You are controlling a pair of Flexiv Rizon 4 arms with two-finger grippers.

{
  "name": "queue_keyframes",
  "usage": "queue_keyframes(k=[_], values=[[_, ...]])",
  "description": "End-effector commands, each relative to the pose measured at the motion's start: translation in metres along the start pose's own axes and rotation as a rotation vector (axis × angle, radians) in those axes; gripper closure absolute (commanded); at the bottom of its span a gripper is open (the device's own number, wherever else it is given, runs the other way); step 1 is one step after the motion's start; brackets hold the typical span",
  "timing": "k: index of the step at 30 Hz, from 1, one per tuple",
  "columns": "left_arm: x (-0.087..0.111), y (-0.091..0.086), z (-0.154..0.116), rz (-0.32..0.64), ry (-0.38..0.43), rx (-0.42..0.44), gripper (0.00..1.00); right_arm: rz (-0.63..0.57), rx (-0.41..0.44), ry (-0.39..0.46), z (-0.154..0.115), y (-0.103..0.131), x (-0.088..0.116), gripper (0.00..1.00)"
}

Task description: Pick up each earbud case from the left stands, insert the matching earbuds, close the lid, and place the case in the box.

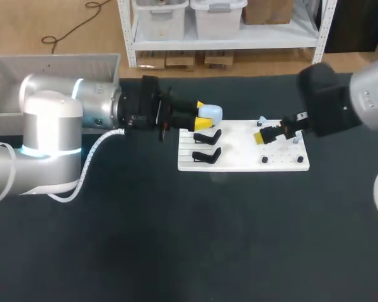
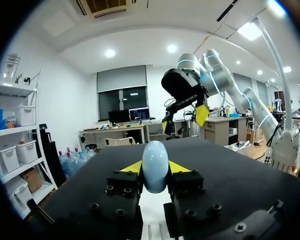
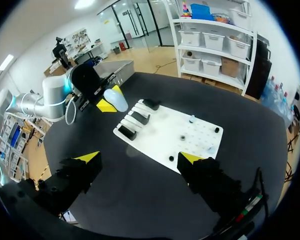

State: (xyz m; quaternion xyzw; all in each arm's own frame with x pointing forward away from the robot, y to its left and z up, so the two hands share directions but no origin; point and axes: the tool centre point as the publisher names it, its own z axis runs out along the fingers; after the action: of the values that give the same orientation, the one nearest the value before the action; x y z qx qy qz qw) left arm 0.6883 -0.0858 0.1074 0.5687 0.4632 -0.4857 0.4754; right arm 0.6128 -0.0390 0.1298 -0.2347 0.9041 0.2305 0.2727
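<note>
- Up close, the pale blue earbud case [image 2: 155, 161] is squeezed between the yellow tips of the left tool [image 2: 155, 172], with one finger pressed to each side. That's a firm hold.
- Seen from above, the left arm [image 1: 57, 126] comes in from the left. It holds the case in the air at the left end of the white board [image 1: 239, 165], just over the black stands [image 1: 206, 136].
- Those stands lie in a row on the board's left part. From above, two of them show bare.
- Over on the other side, the right tool [image 3: 140, 159] hangs above the board's right part. Its fingers are spread wide and there's nothing between them.
- Small dark and pale bits [image 1: 264, 160] dot the board's right part. They are too small to tell what they are.
- The board lies flat on the dark worktop [image 1: 176, 251].
- The grey box [image 1: 50, 66] sits at the worktop's far left corner, behind the left arm and well apart from the case.
</note>
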Motion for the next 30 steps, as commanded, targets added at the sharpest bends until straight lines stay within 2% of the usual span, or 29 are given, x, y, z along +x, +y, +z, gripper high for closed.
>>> queue_keyframes(k=[1, 6, 14, 19, 30], values=[[0.000, 0.005, 0.001, -0.001, 0.002, 0.011, 1.00, -0.004, 0.004, 0.004, 0.007, 0.006, -0.006, 0.00], [0.000, 0.005, 0.001, -0.001, 0.002, 0.011, 1.00, -0.028, 0.020, 0.035, 0.016, 0.018, -0.019, 0.00], [0.000, 0.005, 0.001, -0.001, 0.002, 0.011, 1.00, 0.014, 0.017, 0.123, 0.039, 0.022, -0.040, 0.00], [0.001, 0.005, 0.000, -0.005, -0.004, 0.008, 1.00, 0.015, 0.013, 0.172, 0.048, 0.024, -0.045, 0.00], [0.003, 0.007, 0.001, -0.002, -0.034, 0.012, 1.00, 0.001, 0.035, 0.190, 0.057, 0.024, -0.051, 0.00]])
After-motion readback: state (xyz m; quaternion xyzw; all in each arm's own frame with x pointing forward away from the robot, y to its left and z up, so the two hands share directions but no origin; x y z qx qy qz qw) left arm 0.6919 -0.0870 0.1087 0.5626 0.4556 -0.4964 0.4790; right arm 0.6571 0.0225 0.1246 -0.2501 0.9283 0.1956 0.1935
